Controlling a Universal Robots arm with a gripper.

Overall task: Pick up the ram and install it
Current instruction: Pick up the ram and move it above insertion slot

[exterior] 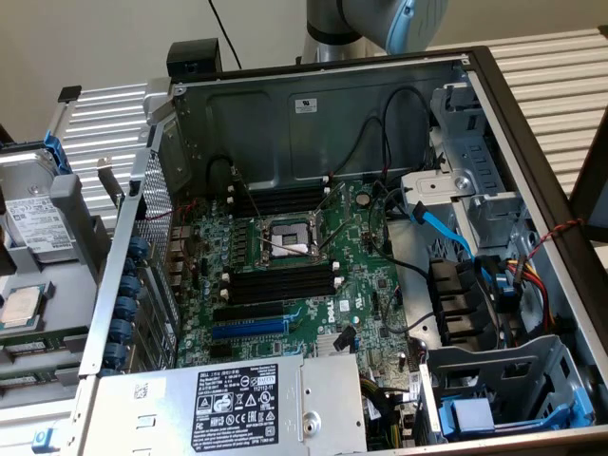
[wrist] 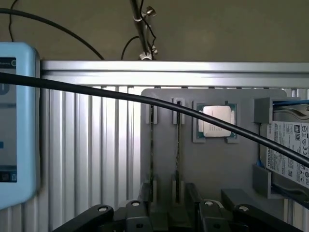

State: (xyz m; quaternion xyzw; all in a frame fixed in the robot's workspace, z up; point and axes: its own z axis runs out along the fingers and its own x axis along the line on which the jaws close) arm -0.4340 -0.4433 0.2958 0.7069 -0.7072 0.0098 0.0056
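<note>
- The ram (wrist: 177,145) stands on edge in a narrow slot of the grey tray (wrist: 231,169). I see it edge-on as a thin dark line, with a second ram stick (wrist: 152,145) in the slot just beside it.
- My gripper (wrist: 169,208) has its jaws only partly open and pinches nothing. In the wrist view both sticks line up with the gap between my black fingers (wrist: 137,215).
- On the same tray, a square processor chip (wrist: 215,121) lies just beside the ram, and a hard drive (wrist: 289,150) sits at the tray's edge past the chip.
- A black cable (wrist: 96,89) hangs across in front of the tray.
- The tray rests on a ribbed metal table (wrist: 96,154).
- The tray lies at the exterior view's left, outside the open computer case (exterior: 323,104), and my arm (exterior: 380,19) shows above the case's far wall.
- Inside the case, black memory slots (exterior: 280,280) with white end clips lie on the near and far sides of the processor socket (exterior: 290,242).
- A blue expansion slot (exterior: 249,330) lies nearer, and the power supply (exterior: 237,399) nearest.
</note>
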